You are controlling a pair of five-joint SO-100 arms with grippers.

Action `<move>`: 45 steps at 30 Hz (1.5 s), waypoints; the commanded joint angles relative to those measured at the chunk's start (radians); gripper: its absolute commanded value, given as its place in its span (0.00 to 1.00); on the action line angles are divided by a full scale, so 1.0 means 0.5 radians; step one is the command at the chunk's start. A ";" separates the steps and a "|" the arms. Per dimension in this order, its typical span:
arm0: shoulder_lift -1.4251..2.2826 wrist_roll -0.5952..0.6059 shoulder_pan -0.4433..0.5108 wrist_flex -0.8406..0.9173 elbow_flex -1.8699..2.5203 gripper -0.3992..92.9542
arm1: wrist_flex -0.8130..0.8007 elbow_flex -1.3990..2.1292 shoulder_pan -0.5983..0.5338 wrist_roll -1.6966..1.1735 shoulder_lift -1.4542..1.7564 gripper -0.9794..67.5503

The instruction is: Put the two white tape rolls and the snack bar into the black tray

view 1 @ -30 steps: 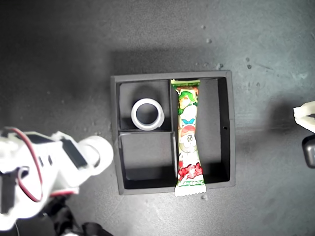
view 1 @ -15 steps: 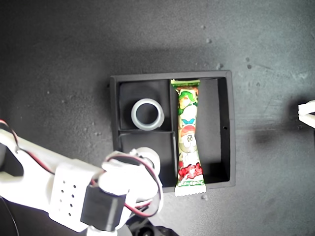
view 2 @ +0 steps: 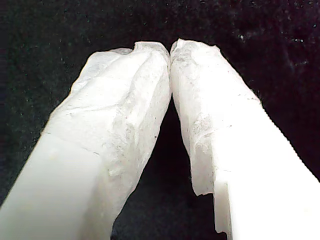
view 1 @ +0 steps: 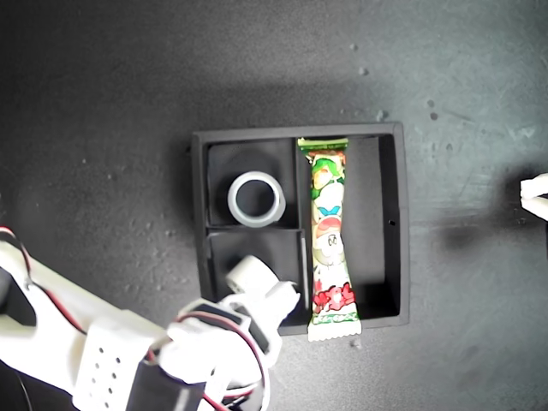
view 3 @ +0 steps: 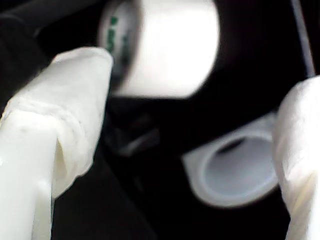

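I am looking down on a dark grey speckled counter point(view 1: 103, 103), where a square matte black tray with raised walls point(view 1: 402, 223) is sitting near the middle of the exterior view. A small white ring-shaped tape roll point(view 1: 256, 199) is lying flat in the tray's upper left compartment, its open core facing up. A long snack bar in a shiny yellow-green wrapper with a cartoon figure point(view 1: 329, 231) is lying along the left side of the long compartment. Its red-printed end is overhanging the tray's lower wall.

My second pincer point(view 3: 200, 85) is reaching in from the lower left of the exterior view and hanging over the lower left compartment. Its jaws are standing wide apart. A second white tape roll point(view 1: 246, 274) is sitting in that compartment between them. It is touching or nearly touching one fingertip point(view 3: 92, 62) and standing clear of the other, though the second wrist view is blurred.

My first pincer point(view 2: 170, 47) is hovering over bare counter with its tips pressed together, gripping nothing.
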 commanded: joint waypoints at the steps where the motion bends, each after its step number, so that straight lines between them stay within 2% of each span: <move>1: 0.239 0.003 0.009 0.040 0.064 0.28 | 0.012 0.025 0.000 -0.009 0.018 0.01; 5: 0.678 -0.018 -0.083 0.040 0.583 0.21 | 0.089 0.025 0.009 0.028 0.018 0.01; 10: 1.506 -0.123 -0.414 0.021 1.697 0.06 | 0.196 0.025 0.046 0.074 0.018 0.01; 16: 2.356 -0.031 -0.706 -0.298 2.792 0.01 | 0.368 0.025 0.043 0.270 0.018 0.01; 20: 2.884 -0.061 -0.798 -0.534 3.479 0.01 | 0.466 0.025 -0.025 0.568 0.003 0.01; 24: 3.145 -0.178 -0.785 -0.715 3.945 0.01 | 0.485 0.025 -0.058 0.647 0.015 0.02; 26: 3.286 -0.270 -0.752 -0.887 4.215 0.01 | 0.463 0.025 -0.147 0.663 0.015 0.09; 32: 3.675 -0.491 -0.632 -1.273 4.835 0.00 | 0.503 0.025 -0.193 0.577 0.015 0.09; 34: 3.826 -0.531 -0.617 -1.307 4.973 0.00 | 0.537 0.025 -0.199 0.399 0.015 0.09; 45: 4.636 -0.733 -0.479 -1.190 5.559 0.00 | 0.540 0.025 -0.212 0.411 0.015 0.09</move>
